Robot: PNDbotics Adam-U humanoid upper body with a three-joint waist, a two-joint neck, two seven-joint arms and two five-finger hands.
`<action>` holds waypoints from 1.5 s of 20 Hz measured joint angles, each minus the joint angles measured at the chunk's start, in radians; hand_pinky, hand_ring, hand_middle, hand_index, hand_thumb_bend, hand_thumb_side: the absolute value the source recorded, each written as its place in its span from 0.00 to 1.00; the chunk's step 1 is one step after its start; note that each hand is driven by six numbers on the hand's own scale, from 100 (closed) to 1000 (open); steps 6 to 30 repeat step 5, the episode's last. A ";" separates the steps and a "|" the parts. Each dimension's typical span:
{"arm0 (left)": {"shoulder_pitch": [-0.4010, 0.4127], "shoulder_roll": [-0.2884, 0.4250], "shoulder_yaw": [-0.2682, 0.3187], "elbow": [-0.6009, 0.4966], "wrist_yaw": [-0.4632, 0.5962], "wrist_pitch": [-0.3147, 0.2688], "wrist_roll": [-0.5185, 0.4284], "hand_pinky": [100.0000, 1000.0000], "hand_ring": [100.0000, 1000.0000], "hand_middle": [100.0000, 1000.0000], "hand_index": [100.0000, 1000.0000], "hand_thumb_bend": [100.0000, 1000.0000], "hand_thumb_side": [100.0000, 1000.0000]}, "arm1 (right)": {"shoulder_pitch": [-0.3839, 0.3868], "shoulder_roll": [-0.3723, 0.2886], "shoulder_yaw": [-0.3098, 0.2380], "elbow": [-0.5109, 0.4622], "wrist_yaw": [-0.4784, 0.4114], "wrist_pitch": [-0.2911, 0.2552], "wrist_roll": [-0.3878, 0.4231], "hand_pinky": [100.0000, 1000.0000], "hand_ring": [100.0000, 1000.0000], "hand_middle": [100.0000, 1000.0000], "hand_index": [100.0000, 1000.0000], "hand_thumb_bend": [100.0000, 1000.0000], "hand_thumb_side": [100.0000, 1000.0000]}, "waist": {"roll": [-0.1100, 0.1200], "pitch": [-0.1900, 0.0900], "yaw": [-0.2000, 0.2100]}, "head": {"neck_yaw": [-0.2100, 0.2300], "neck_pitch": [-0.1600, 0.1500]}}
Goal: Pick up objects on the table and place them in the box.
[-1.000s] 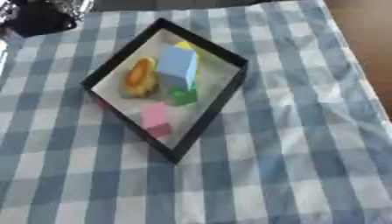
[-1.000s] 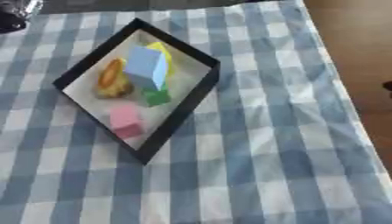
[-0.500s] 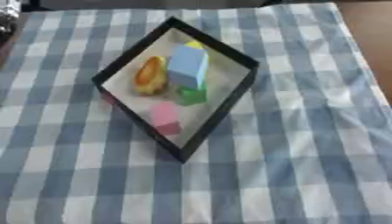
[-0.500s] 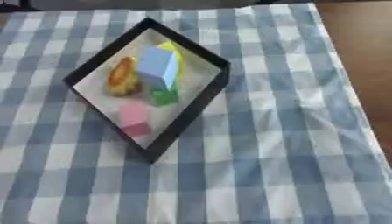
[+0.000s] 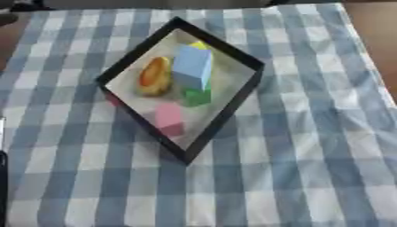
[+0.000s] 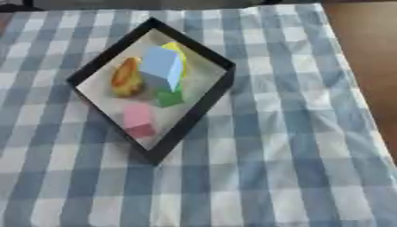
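Blue-and-white checked tablecloth (image 5: 294,168) across most of the table. On it, turned like a diamond, a black-rimmed shallow box (image 5: 232,108) with pale floor. Inside, nearest, a pink block (image 5: 168,119); beyond, a small green cube (image 6: 168,98), then an orange-yellow rounded piece (image 5: 154,76) beside a tall light-blue block (image 5: 192,66), with a yellow piece (image 6: 179,51) behind. Neither hand visible, so state impossible to tell.

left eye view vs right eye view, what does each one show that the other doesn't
Only the left eye view shows a thin dark strip at its lower left edge; what it is cannot be told. The right eye view shows a wider band of bare brown table past the cloth's right side. Both share the black box on the checked cloth, holding a blue block, a pink block, a green piece, an orange item and something yellow. Neither shows a hand.
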 measured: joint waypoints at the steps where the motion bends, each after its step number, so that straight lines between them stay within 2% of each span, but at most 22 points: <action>1: 0.000 0.000 -0.004 0.009 0.014 -0.011 0.016 0.77 0.77 0.80 0.90 0.02 0.74 | 0.000 0.002 0.000 0.000 0.003 0.000 0.002 0.87 0.82 0.62 0.78 0.00 0.53 | 0.000 0.000 0.000 | 0.000 0.000; 5: 0.000 -0.003 -0.019 0.037 0.078 -0.048 0.079 0.76 0.76 0.79 0.89 0.02 0.74 | -0.008 0.010 0.000 0.000 0.013 -0.002 0.014 0.87 0.82 0.62 0.79 0.00 0.52 | 0.000 0.000 0.000 | 0.002 0.000; 30: 0.000 -0.003 -0.019 0.037 0.078 -0.048 0.079 0.76 0.76 0.79 0.89 0.02 0.74 | -0.008 0.010 0.000 0.000 0.013 -0.002 0.014 0.87 0.82 0.62 0.79 0.00 0.52 | 0.000 0.000 0.000 | 0.002 0.000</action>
